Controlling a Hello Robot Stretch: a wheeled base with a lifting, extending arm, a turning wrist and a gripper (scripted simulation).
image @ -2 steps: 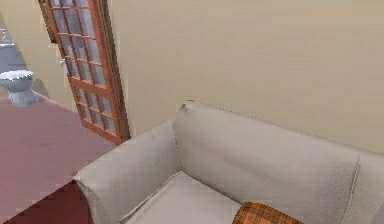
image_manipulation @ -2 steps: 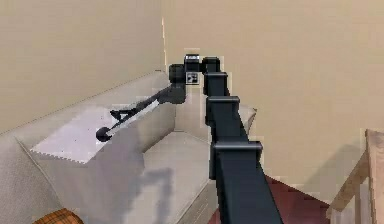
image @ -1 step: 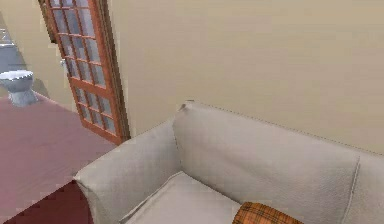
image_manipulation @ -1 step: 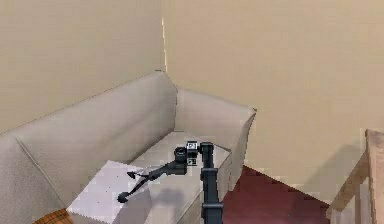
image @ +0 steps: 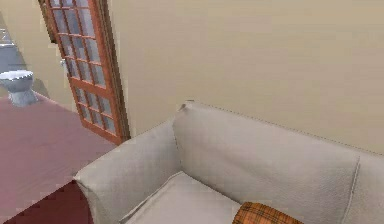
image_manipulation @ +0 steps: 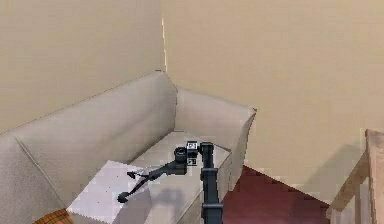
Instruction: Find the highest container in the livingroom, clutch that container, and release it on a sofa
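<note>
A beige sofa (image: 250, 150) stands against the cream wall. It appears again in the arm side view as the sofa (image_manipulation: 100, 125), with a pale grey box (image_manipulation: 105, 190) on its seat. The dark arm bar (image_manipulation: 210, 190) rises from the bottom edge. My gripper (image_manipulation: 128, 192) reaches left over the seat, and its thin fingers (image_manipulation: 150, 178) end at the box with a small dark blob at the tip. With the box behind the far end, I cannot tell whether the gripper holds anything.
An orange plaid pillow (image: 262, 214) lies on the seat. A wood-framed glazed door (image: 88, 60) stands at the left, with a toilet (image: 18, 82) beyond it. Dark red floor (image_manipulation: 285, 200) runs beside the sofa's arm. A wooden table edge (image_manipulation: 366, 170) is at the right.
</note>
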